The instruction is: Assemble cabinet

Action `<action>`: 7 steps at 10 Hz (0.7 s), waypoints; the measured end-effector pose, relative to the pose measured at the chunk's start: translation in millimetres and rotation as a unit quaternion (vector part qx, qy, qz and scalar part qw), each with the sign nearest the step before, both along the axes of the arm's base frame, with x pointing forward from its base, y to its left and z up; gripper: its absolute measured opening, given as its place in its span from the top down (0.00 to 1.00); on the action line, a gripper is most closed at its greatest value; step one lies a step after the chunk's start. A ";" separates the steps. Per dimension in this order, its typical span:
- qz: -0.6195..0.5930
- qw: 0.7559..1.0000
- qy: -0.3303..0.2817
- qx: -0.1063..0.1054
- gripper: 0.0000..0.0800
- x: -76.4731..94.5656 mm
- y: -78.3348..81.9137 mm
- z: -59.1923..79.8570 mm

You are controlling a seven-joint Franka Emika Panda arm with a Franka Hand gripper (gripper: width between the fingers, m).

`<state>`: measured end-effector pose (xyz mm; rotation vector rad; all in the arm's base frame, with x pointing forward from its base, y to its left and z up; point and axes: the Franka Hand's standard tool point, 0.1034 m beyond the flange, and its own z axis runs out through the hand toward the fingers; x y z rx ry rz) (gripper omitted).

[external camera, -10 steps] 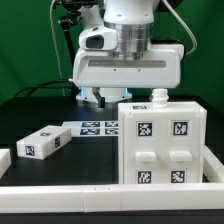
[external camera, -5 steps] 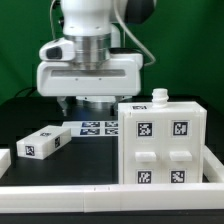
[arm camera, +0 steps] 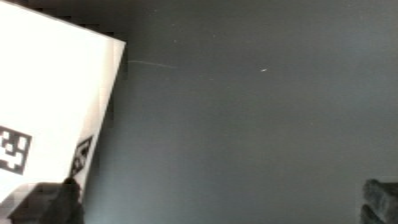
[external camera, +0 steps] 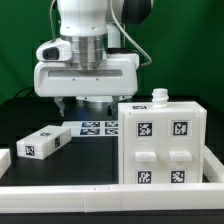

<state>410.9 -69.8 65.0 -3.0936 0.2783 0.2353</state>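
Note:
The cabinet (external camera: 160,145) is a white box with several tags on its front and a small white knob (external camera: 158,97) on top; it stands at the exterior view's right. A small white tagged block (external camera: 43,142) lies on the black table at the left. My gripper (external camera: 85,103) hangs above the table in front of the marker board (external camera: 95,127), left of the cabinet. In the wrist view the gripper (arm camera: 215,205) is open, its dark fingertips (arm camera: 50,205) far apart over bare black table. A white tagged surface (arm camera: 45,110) shows beside one finger; I cannot tell which part it is.
A white rail (external camera: 100,195) runs along the table's front edge. Another white piece (external camera: 4,160) shows at the far left edge. The arm's wide white hand (external camera: 88,75) hangs over the middle of the table.
The arm moved to the exterior view's left, then stayed almost still over the last half second. The parts have not moved.

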 end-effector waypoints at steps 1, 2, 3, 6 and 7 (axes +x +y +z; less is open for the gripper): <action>-0.036 0.999 0.013 -0.003 0.00 -4.7 -11.0 -2.2; -0.041 0.999 0.017 -0.005 0.00 -6.4 -18.8 -6.0; -0.041 0.999 0.021 -0.006 0.00 -8.9 -30.5 -10.2; -0.035 0.999 0.025 -0.007 0.00 -9.6 -35.0 -14.6; -0.036 0.999 0.025 -0.007 0.00 -9.8 -35.1 -14.8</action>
